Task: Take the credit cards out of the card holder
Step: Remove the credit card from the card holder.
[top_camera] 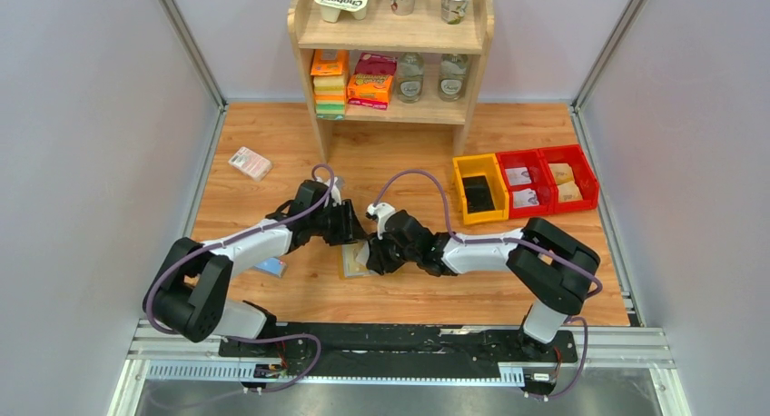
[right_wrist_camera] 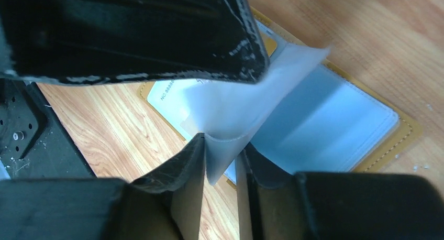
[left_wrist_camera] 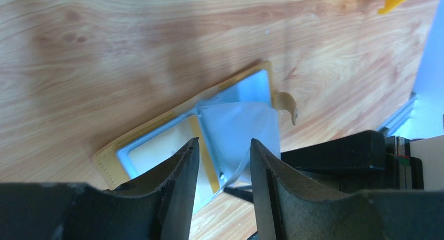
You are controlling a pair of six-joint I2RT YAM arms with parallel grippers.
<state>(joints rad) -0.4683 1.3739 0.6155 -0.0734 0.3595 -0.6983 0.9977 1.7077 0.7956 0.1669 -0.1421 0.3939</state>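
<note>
Wooden table (top_camera: 512, 304), the card holder (left_wrist_camera: 246, 90) unfolded flat near its middle.
The right tool (right_wrist_camera: 221, 145) is closed narrowly on the holder's clear sleeve (right_wrist_camera: 230, 109), which is raised off the grey-blue panels; the left tool (left_wrist_camera: 224, 145) stands half-spread, with that sleeve between its jaws.

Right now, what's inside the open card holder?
One pocket of the card holder shows a pale card with a yellow stripe. The right gripper pinches a clear sleeve raised over the middle; what lies beneath it is covered.
</note>
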